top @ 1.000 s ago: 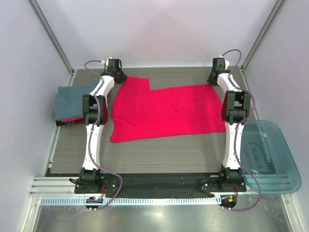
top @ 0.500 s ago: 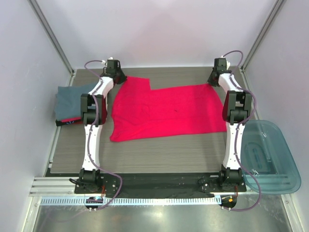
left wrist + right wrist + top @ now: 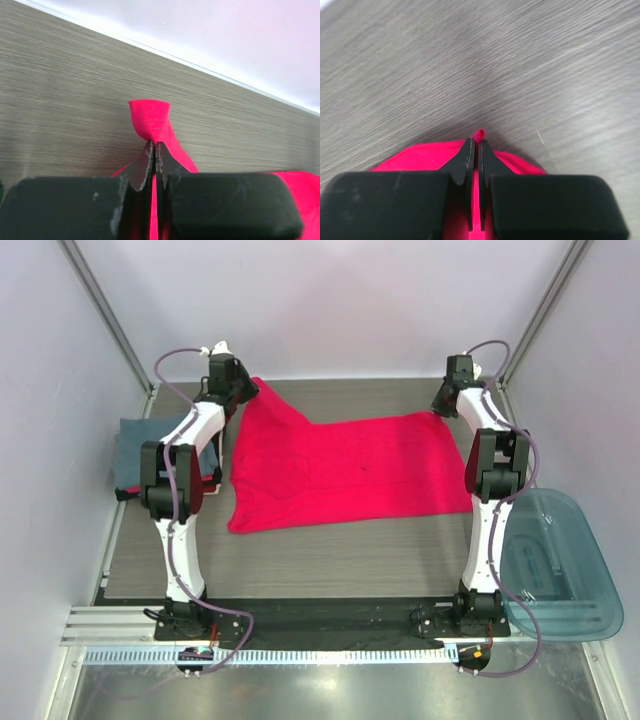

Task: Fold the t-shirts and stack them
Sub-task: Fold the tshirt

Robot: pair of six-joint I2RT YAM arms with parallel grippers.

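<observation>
A translucent teal plastic tub [image 3: 555,560] sits near right, beside the wood-grain table [image 3: 330,560]. Farther in, a bright red-pink cloth t-shirt [image 3: 340,470] lies partly folded across the table's middle; a folded slate blue-grey t-shirt [image 3: 135,445] rests at the left edge. At the far side, the left fingers [image 3: 142,167] pinch the red-pink shirt's far-left corner, the right fingers [image 3: 465,160] its far-right corner, both pairs pressed together.

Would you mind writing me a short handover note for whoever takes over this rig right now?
Left gripper: shut on the red-pink t-shirt's far left corner, pulled into a peak.
Right gripper: shut on its far right corner.
Shirt lies mid-table, only partly folded.
Done: a folded blue-grey t-shirt tops the pile at the left edge.
Left: finish folding the red-pink one, stack it there.
</observation>
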